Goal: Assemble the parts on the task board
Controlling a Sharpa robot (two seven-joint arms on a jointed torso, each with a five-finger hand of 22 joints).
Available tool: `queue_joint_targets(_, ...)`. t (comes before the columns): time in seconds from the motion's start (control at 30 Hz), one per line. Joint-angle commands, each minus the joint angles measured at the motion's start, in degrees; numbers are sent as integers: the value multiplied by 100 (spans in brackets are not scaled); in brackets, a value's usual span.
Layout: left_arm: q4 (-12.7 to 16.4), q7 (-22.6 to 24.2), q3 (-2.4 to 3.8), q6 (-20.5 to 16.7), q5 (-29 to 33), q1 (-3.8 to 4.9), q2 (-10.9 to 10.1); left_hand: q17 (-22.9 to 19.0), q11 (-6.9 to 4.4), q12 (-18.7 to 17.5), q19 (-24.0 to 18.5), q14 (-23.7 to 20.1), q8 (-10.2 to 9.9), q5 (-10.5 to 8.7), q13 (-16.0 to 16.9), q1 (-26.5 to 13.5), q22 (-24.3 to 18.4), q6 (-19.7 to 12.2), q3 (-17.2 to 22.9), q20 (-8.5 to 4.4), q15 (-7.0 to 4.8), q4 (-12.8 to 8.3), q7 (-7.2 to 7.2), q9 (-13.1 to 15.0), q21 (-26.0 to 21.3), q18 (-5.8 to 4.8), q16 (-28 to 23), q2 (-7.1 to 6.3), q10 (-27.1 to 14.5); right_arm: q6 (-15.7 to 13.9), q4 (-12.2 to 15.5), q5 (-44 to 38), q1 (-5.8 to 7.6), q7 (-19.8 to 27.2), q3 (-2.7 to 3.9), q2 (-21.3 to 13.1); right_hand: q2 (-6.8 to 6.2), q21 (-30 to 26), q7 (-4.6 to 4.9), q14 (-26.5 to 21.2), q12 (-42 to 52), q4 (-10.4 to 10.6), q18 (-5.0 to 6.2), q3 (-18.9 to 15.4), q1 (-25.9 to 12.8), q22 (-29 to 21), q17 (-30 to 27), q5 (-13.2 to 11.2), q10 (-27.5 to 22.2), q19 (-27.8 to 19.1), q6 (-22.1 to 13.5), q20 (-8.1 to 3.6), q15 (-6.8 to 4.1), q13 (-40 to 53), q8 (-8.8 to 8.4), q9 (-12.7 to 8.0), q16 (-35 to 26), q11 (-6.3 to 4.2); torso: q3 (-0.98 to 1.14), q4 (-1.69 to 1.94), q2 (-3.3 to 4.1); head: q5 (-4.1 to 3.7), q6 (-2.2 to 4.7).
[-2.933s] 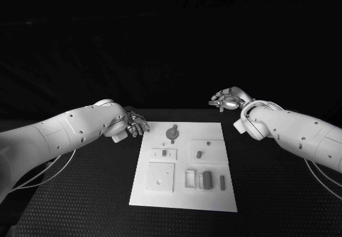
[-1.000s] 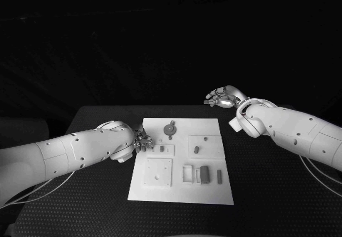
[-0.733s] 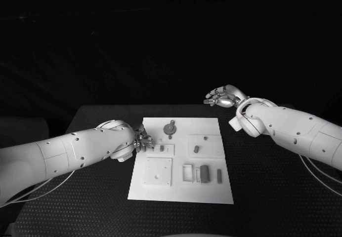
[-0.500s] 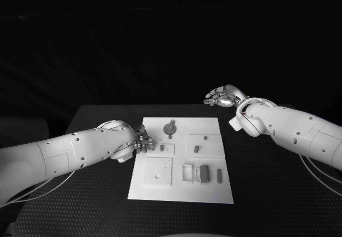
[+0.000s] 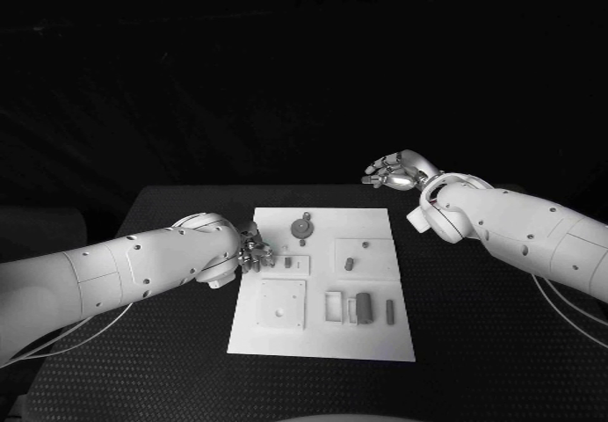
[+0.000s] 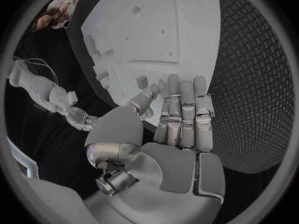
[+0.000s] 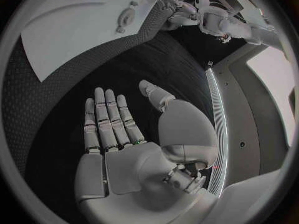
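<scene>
Black tabletop [image 5: 152, 352] carries the task board [image 5: 324, 343]; the left hand [image 5: 254, 252], fingers curled nearly shut, has been brought to its left edge, near the parts [image 5: 364, 308]. The right hand [image 5: 399, 170] is held open beyond its far corner.

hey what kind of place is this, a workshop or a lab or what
Probably a robot test lab: a black table in a dark room, a white task board with small parts on it, and two robot hands, left hand and right hand.

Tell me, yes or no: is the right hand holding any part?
No. The right hand lies flat and empty, fingers spread, over the black table off the white board.
</scene>
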Motion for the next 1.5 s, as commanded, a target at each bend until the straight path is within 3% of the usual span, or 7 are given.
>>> queue_joint_targets(0.03,26,-22,-13,131,-23,-26,6,10,-6,-39,48,43,23,41,6,59,8,43,26,-8,-8,-3,-14,5,23,-36,22,3,51,78,3,-3,-3,63,1,3,36,-40,154,16,-34,0,-79,-20,4,7,-7,-25,31,-44,-47,3,17,-6,8,-8,-11,8,2,-2,2,1,0)
queue_joint_targets(0.5,47,-16,-13,88,-16,-27,-32,45,-27,-28,89,74,50,167,41,70,69,91,17,-29,-27,-6,-35,3,35,-39,45,-10,103,86,0,-3,-9,60,1,11,35,-51,156,17,-47,2,-80,-23,5,17,-20,-25,38,-43,-49,2,22,-11,12,-18,-12,8,1,1,4,2,-14)
queue_joint_targets(1.5,-10,69,-12,270,203,-27,-77,88,-49,-5,115,98,87,197,84,86,133,131,2,-47,-43,-11,-57,21,49,-41,79,35,145,115,-5,-3,-18,56,1,7,37,-73,161,21,-69,3,-81,-28,8,38,-45,-24,51,-38,-50,1,24,-17,20,-38,-13,8,2,1,4,-12,-39)
